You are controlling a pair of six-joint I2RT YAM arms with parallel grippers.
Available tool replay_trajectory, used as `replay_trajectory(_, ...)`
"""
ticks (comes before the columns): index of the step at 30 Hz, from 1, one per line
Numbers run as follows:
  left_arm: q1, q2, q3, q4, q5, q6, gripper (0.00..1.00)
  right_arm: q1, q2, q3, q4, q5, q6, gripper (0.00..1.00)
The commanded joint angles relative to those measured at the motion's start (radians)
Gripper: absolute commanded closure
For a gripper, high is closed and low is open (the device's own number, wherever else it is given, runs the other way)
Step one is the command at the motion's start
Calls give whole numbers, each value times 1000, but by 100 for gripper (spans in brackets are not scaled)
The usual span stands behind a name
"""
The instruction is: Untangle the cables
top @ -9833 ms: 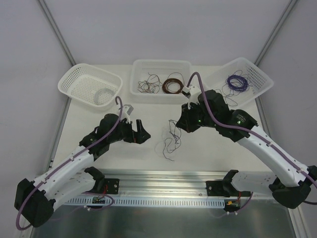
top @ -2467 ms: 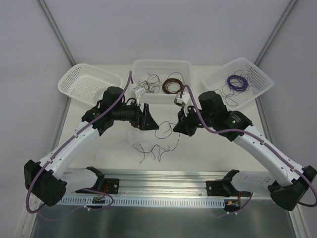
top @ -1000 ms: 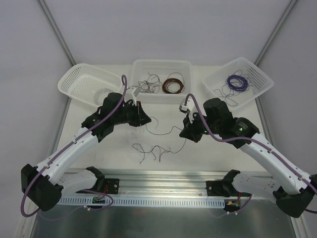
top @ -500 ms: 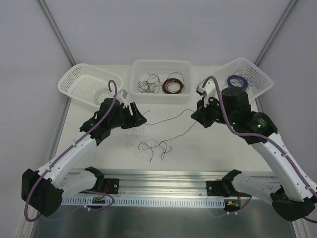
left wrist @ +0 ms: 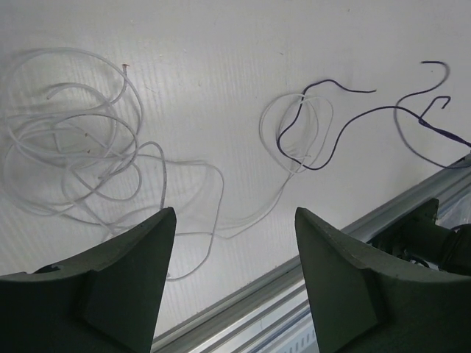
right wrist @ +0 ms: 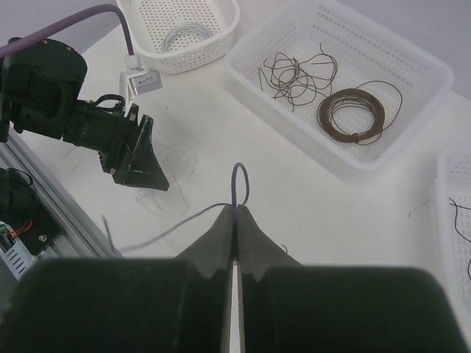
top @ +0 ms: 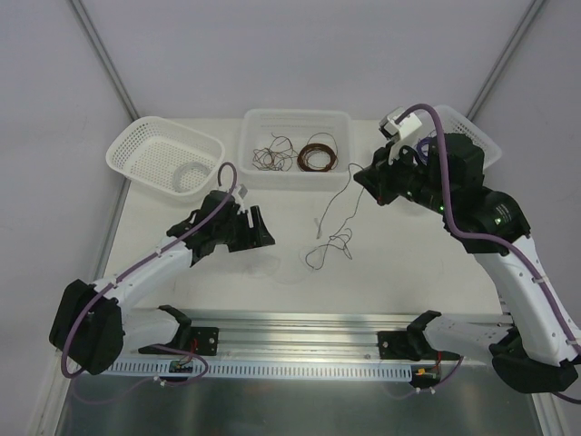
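I have the right hand (right wrist: 236, 217) pinched shut on a purple strand (top: 331, 247), raised over the far right part of the table (top: 408, 263). A small loop of the strand pokes out past the fingertips. From the grip the strand hangs down and ends in a loose squiggle lying around the middle of the table.

My left hand (top: 262, 229) sits low over the table, left of the middle, with its fingers (left wrist: 125, 279) spread apart and nothing between them. Under it the whitish strands (left wrist: 88, 158) lie in a loose tangle on the table, and one whitish loop crosses the purple strand's tail.

At the far edge, the middle tray (top: 295, 116) holds a brown coil (top: 317, 156) and loose brown strands (top: 270, 154).
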Motion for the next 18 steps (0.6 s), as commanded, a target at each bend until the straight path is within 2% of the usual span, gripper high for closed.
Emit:
replay_trajectory(1,-14,4,2,78,24,-7,34,-3,5,-8,27,26,31,99)
replay_trajectory(6,-85,11,1,153,44,74,32,-3,4,-20,36,32,49,99)
replay_trajectory(10,-212,42,-22,273,-23,156,30,-3,2,-20,53,45,86,99)
replay_trajectory(14,-281,118,-73,512,-63,162,30,-3,-10,-29,71,54,134,99)
replay_trajectory(18,-326,212,-64,621,-106,173,32,-3,-18,-42,75,49,163,99)
